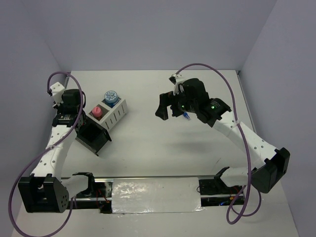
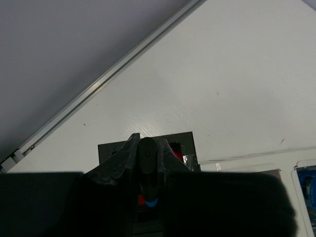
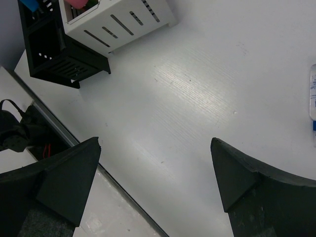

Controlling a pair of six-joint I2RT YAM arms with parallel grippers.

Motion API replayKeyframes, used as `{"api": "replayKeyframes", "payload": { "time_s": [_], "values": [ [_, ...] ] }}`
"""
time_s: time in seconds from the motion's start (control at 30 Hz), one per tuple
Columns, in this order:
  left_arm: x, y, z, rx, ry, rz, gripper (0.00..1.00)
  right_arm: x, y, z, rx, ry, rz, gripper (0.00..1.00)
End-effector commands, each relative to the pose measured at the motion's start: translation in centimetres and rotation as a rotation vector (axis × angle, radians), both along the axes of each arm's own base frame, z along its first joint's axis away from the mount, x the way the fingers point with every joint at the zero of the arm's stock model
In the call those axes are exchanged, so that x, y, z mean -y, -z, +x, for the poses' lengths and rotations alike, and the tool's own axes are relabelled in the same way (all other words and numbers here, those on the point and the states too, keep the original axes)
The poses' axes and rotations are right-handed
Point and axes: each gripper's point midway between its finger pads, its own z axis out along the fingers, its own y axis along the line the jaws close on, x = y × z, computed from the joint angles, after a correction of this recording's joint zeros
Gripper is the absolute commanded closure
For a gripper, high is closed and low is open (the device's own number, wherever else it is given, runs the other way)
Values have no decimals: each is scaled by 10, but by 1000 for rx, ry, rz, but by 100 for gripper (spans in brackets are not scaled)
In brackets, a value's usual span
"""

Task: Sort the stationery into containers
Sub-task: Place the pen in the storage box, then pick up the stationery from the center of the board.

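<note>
The black organizer (image 1: 97,140) and the white-grey slotted organizer (image 1: 117,114) stand side by side at the left. The white one holds a blue patterned tape roll (image 1: 111,97) and a pink tube (image 1: 97,112). My left gripper (image 1: 85,127) hovers over the black organizer (image 2: 180,139), shut on a dark round-ended marker (image 2: 147,157) with a blue band. My right gripper (image 1: 164,106) is open and empty above the table's middle (image 3: 155,141). A blue-and-white marker (image 1: 186,115) lies under the right arm, at the right edge of the right wrist view (image 3: 313,98).
Both organizers show at the top left of the right wrist view, black (image 3: 59,59) and white (image 3: 123,22). The table's near edge (image 3: 74,143) runs past the right gripper's left finger. A shiny taped strip (image 1: 155,195) lies between the arm bases. Walls enclose the back and sides.
</note>
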Motion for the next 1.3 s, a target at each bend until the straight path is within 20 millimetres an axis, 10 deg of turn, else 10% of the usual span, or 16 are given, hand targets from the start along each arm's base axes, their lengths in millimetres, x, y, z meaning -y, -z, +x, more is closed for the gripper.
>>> {"api": "replayKeyframes", "payload": {
  "time_s": [0.0, 0.23, 0.53, 0.9, 1.27],
  "values": [
    [-2, -23, 14, 96, 8, 21, 90, 1, -12, 0, 40, -21, 16, 0],
    [-1, -4, 9, 67, 6, 1, 64, 6, -12, -1, 43, -10, 6, 0],
    [5, -21, -1, 83, 29, -21, 1, 13, -2, 12, 27, 26, -12, 0],
    [52, -97, -2, 110, 290, -160, 1, 65, 102, 79, -197, 217, -327, 0],
    [99, -84, -31, 23, 529, -281, 1, 117, 173, 149, -276, 311, -481, 10]
  ]
}}
